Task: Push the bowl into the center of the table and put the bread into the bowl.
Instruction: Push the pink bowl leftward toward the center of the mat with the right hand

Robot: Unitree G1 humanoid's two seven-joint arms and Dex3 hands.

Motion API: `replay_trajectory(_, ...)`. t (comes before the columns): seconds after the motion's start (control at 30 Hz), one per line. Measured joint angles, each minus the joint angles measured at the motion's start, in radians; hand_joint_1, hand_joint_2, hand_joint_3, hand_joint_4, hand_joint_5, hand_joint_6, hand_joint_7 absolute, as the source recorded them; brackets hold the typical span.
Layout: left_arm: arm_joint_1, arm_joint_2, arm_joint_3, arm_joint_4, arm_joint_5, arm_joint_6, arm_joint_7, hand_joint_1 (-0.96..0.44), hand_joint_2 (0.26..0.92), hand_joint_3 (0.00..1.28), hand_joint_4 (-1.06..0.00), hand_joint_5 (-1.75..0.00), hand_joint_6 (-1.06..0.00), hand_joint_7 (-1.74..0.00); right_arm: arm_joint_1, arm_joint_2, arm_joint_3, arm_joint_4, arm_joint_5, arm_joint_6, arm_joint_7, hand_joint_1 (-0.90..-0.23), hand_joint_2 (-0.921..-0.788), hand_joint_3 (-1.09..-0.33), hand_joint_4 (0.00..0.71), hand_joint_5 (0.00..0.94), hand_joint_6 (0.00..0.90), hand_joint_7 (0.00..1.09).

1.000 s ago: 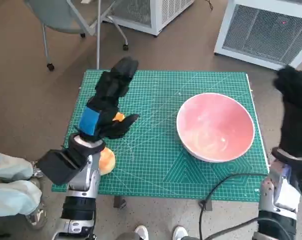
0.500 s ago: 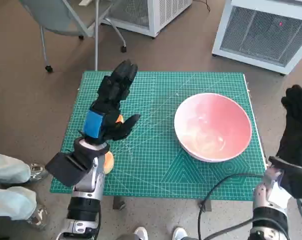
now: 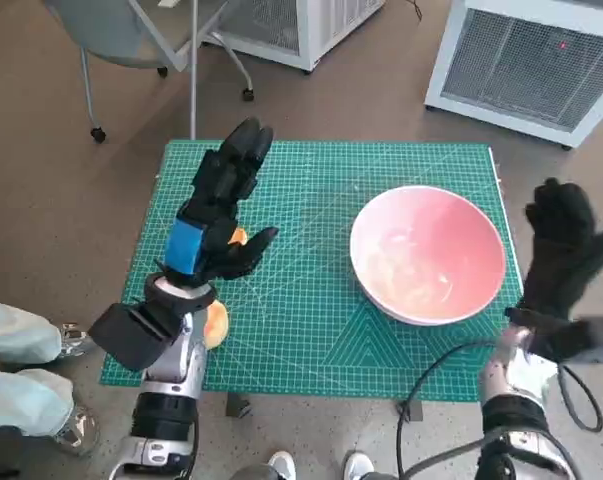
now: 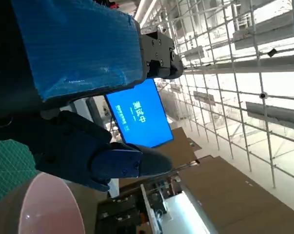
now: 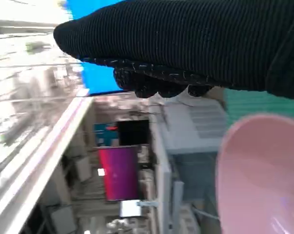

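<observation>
A pink bowl sits on the right half of the green cutting mat, close to the table's right edge. The bowl's rim also shows in the left wrist view and the right wrist view. The bread lies near the mat's left front edge, mostly hidden under my left forearm; a small orange patch shows by the palm. My left hand is raised over the left part of the mat, fingers spread, holding nothing. My right hand hovers just right of the bowl, fingers apart, empty.
A black cable loops over the table's front right edge. A chair stands behind the table on the left, white cabinets behind on the right. A person's legs are at the left, shoes at the front.
My right hand has come in from the far right and forward, now close beside the bowl's right rim. The left hand has barely moved. The bowl stays where it was.
</observation>
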Motion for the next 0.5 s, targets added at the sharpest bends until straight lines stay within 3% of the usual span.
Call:
replay_trajectory(0.23, 0.009, 0.016, 0.000, -0.017, 0.000, 0.010, -0.002, -0.52, 0.921, 0.34, -0.22, 0.00, -0.13, -0.29, -0.035, 0.032, 0.003, 0.059, -0.009, 0.069, -0.031, -0.548, -0.921, -0.883, 0.249, 0.026, 0.167, 0.59)
replay_trajectory(0.5, 0.040, 0.028, 0.001, -0.055, 0.001, 0.018, -0.002, -0.53, 0.921, 0.34, -0.22, 0.00, -0.13, -0.28, -0.070, 0.066, 0.000, 0.098, -0.008, 0.169, -0.042, -0.538, -0.921, -0.882, 0.295, 0.018, 0.220, 0.49)
